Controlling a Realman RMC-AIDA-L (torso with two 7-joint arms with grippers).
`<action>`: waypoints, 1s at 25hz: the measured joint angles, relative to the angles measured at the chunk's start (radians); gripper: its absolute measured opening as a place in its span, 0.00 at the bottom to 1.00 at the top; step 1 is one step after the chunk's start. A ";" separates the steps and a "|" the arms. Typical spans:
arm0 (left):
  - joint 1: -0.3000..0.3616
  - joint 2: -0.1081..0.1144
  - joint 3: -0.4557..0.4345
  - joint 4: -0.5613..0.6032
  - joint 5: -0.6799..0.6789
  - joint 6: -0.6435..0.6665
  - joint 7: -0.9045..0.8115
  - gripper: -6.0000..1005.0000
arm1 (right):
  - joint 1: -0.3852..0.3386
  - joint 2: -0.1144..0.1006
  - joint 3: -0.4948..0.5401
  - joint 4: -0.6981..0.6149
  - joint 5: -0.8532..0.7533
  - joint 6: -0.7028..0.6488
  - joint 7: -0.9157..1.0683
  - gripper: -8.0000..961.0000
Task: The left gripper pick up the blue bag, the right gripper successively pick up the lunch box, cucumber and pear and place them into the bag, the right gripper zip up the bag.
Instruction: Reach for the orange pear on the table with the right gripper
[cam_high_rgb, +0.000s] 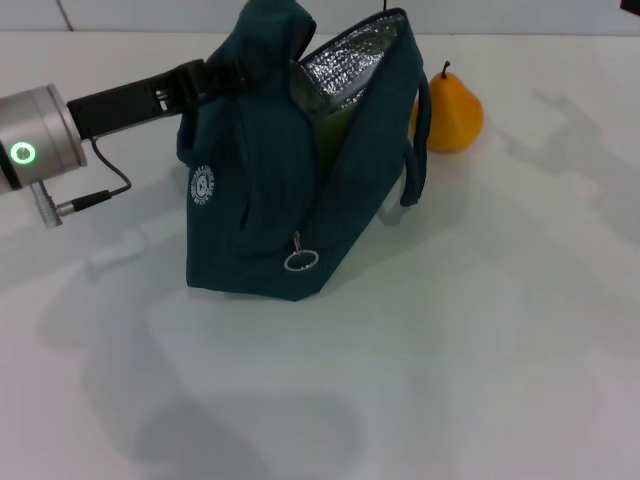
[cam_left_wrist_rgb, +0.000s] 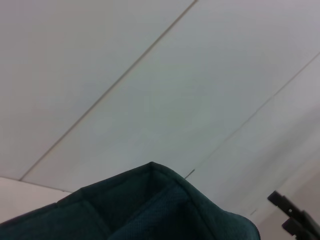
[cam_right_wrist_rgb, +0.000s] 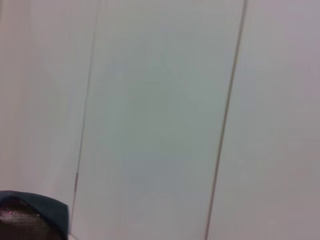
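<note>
The blue bag (cam_high_rgb: 290, 190) stands on the white table, its mouth open and its silver lining (cam_high_rgb: 350, 65) showing. My left gripper (cam_high_rgb: 232, 72) reaches in from the left and is shut on the left side of the bag's rim. The left wrist view shows the bag's top fold (cam_left_wrist_rgb: 155, 205) against the wall. Something pale green (cam_high_rgb: 335, 125) shows inside the mouth; I cannot tell whether it is the lunch box or the cucumber. The yellow pear (cam_high_rgb: 455, 112) stands on the table just behind the bag's right side. A corner of the bag's rim (cam_right_wrist_rgb: 30, 220) shows in the right wrist view. My right gripper is at the right edge of the left wrist view.
The zipper's ring pull (cam_high_rgb: 301, 260) hangs low on the bag's near end. The white table (cam_high_rgb: 480, 330) stretches in front and to the right. A small dark part (cam_left_wrist_rgb: 295, 217) shows at the edge of the left wrist view; it is the tips of my right gripper.
</note>
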 joint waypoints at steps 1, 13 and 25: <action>0.001 0.004 0.000 -0.001 0.000 0.000 0.000 0.07 | 0.003 0.001 -0.001 0.028 0.009 0.009 -0.014 0.90; 0.016 0.027 -0.044 -0.006 0.009 0.006 -0.003 0.07 | 0.116 0.003 -0.026 0.308 0.038 0.157 -0.175 0.90; 0.021 0.030 -0.051 -0.007 0.012 -0.009 0.000 0.07 | 0.274 0.011 -0.035 0.557 0.134 0.248 -0.394 0.90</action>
